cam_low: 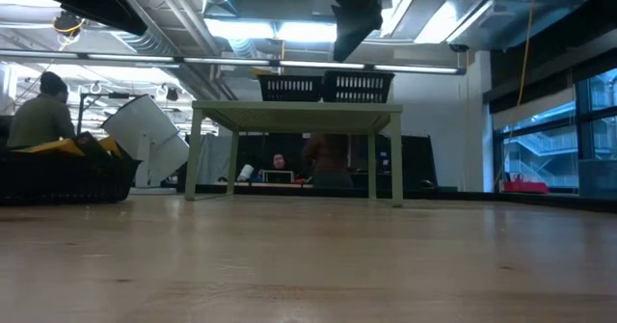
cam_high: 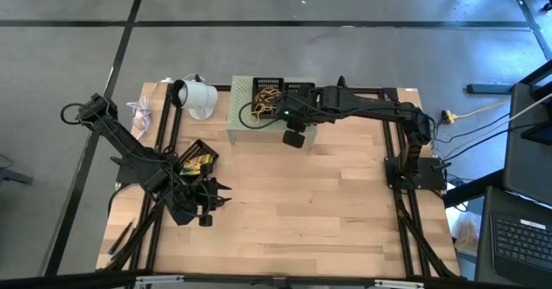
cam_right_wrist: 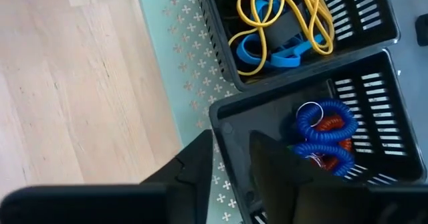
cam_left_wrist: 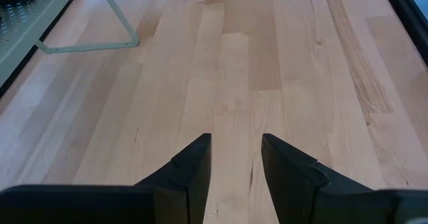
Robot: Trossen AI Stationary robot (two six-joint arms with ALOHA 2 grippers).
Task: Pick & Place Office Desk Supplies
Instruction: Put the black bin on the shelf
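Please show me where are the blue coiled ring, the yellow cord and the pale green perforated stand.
blue coiled ring [cam_right_wrist: 326, 132], right wrist view, on its upper coil, in the nearer black tray.
yellow cord [cam_right_wrist: 259, 11], right wrist view, on a loop in the farther tray.
pale green perforated stand [cam_right_wrist: 189, 57], right wrist view, on its perforated top.

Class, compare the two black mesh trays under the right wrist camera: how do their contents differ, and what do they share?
The first tray holds a tangle of yellow cord over flat blue pieces. The second tray holds a coiled blue ring on something red, with much of its floor bare. The right gripper hovers over the second tray only. Both are black slotted trays on the pale green perforated stand.
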